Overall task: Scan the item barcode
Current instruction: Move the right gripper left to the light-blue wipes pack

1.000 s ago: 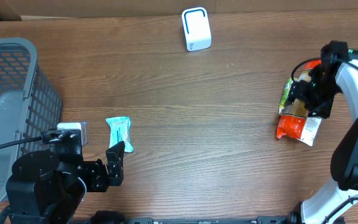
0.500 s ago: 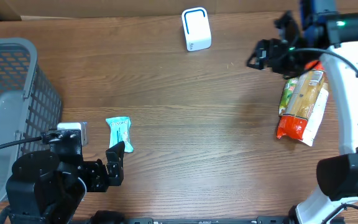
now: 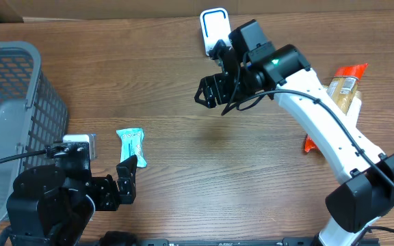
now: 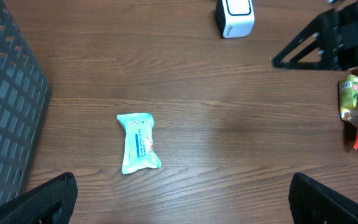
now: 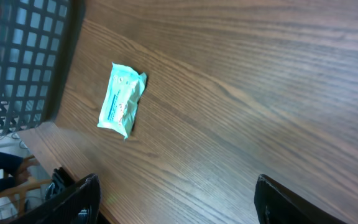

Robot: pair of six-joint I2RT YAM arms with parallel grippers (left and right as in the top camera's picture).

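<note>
Overhead: crinkly teal sachet [image 3: 130, 147] flat on woodgrain table [image 3: 183, 171]; left claw [image 4: 182, 200] gaping, empty; right claw [image 3: 214, 92] wide, empty.

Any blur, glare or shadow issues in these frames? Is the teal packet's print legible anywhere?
Overhead: even light, no glare, teal packet sharp but print too small. Left wrist: packet clear, text unreadable; left pincer's fingers dark and soft in the corners. Right wrist: tilted view, table grain crisp, packet small.

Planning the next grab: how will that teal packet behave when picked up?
The teal packet looks like a soft, crimped-end wrapper, so probably light and floppy. It lies flat, so it is unlikely to roll. Its smooth film may slip.
</note>
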